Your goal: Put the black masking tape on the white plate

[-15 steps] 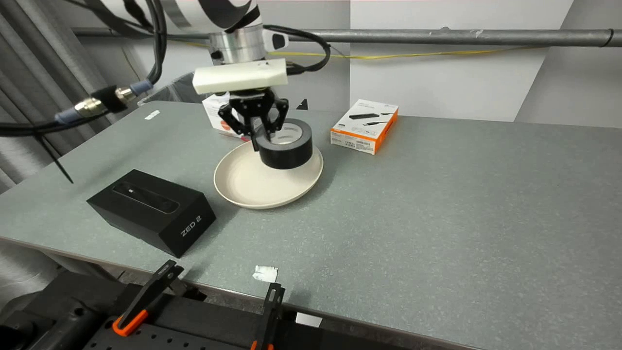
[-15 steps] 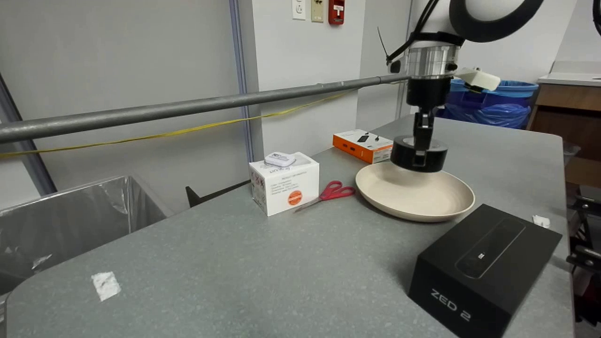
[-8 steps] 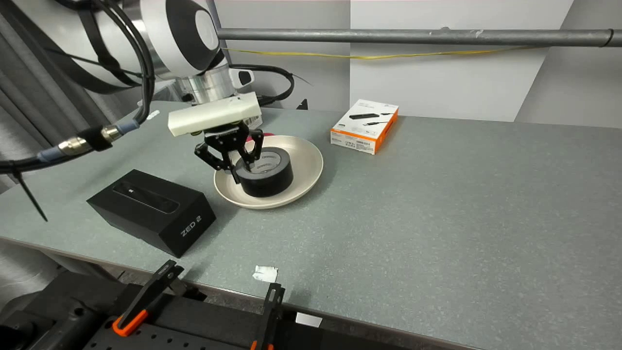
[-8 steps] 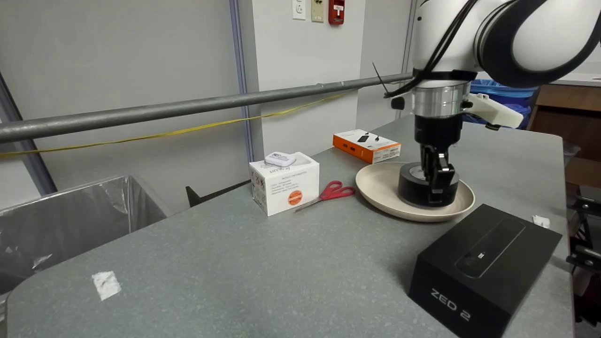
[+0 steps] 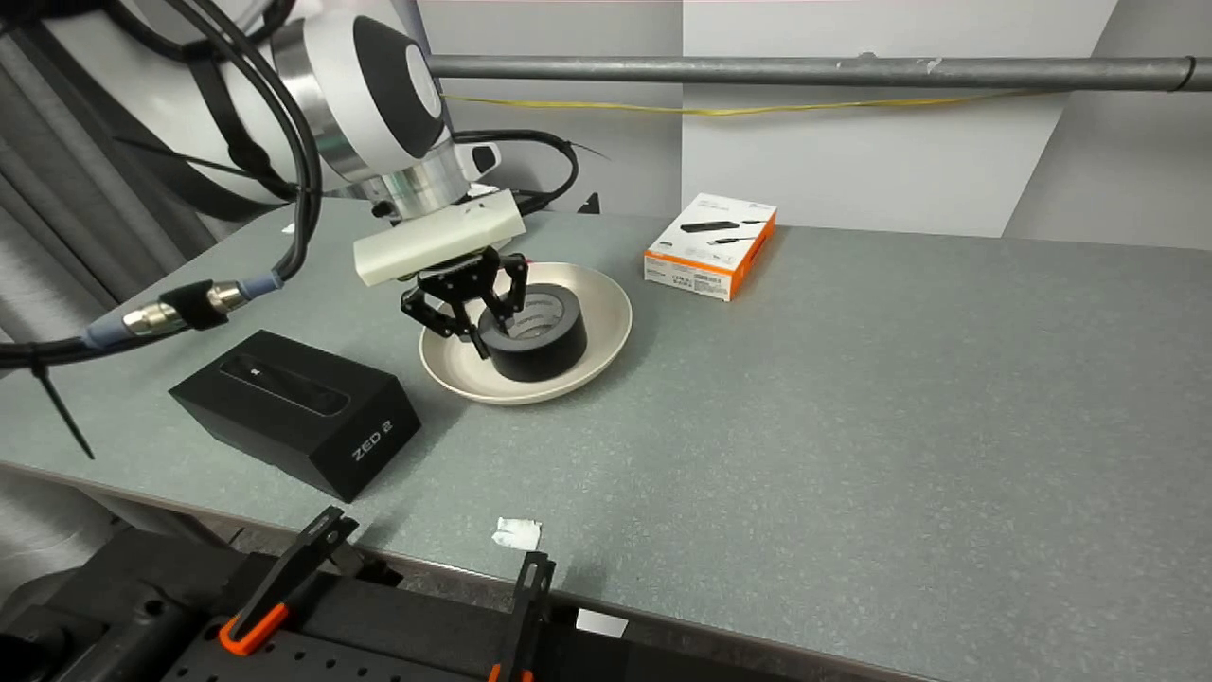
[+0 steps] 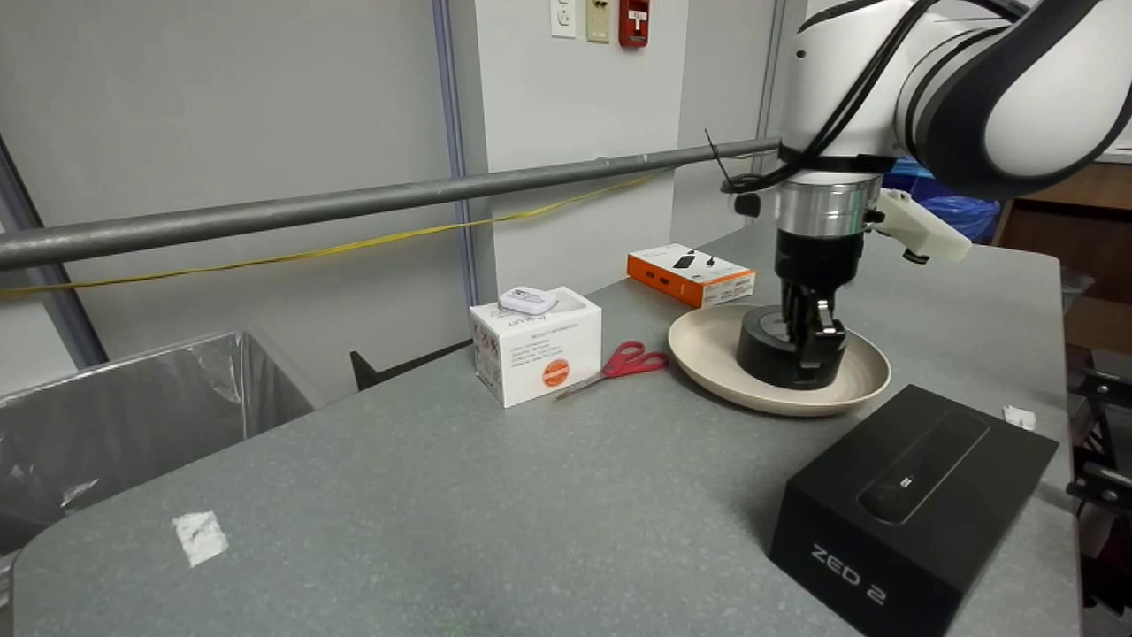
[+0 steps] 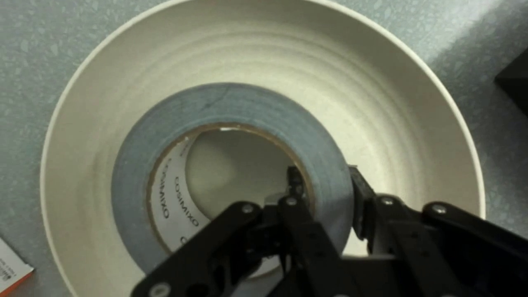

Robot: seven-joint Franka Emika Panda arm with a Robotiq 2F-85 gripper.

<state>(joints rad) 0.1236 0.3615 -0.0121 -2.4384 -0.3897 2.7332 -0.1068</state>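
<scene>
Black masking tape (image 5: 542, 358) sits on the white plate (image 5: 607, 324), within its raised rim, hollow facing up. The gripper (image 7: 325, 178) is clamped on the roll's wall, one finger within the hollow and one outside. Red-handled scissors (image 6: 610, 372) lie just beside the plate; a black box (image 5: 295, 412) and an orange-edged box (image 5: 710, 246) are near it.

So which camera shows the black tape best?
The wrist view. It looks down on the black tape, so its hole and inside lettering show clearly, though the gripper hides a bit. Both exterior views show its outer side and top, partly behind the gripper.
</scene>
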